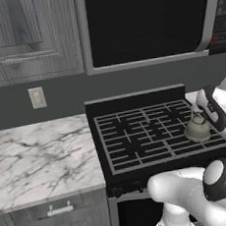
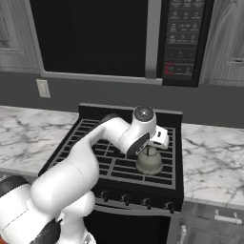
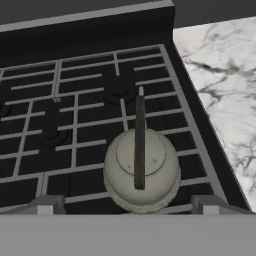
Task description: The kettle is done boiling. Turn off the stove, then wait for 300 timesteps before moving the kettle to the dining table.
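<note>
The gripper (image 3: 127, 210) is being held spread wide above the kettle (image 3: 142, 170), nothing being pinched between the fingertips (image 3: 46, 206); in the hand view they are being shown low at either side of the kettle's rounded body, with the thin dark handle (image 3: 139, 142) running straight up the middle between them. In the right base view the wrist is being poised just over the kettle (image 2: 149, 161), and in the left base view the kettle (image 1: 198, 127) is being partly framed by the arm.

The kettle is being kept upright on the grates at the front right of the stove (image 1: 137, 137), close to the marble counter (image 3: 220, 75) on that side. No flame is being shown under it, though whether the burner is off cannot be told from these pictures; the row of knobs (image 2: 136, 199) along the front is too small for any setting to be read.

As a judgement, the lifting step is being prepared: the hand is being lined up over the handle, but no contact is being made yet. Grasping, lifting and carrying to the dining table are all being left to do.
</note>
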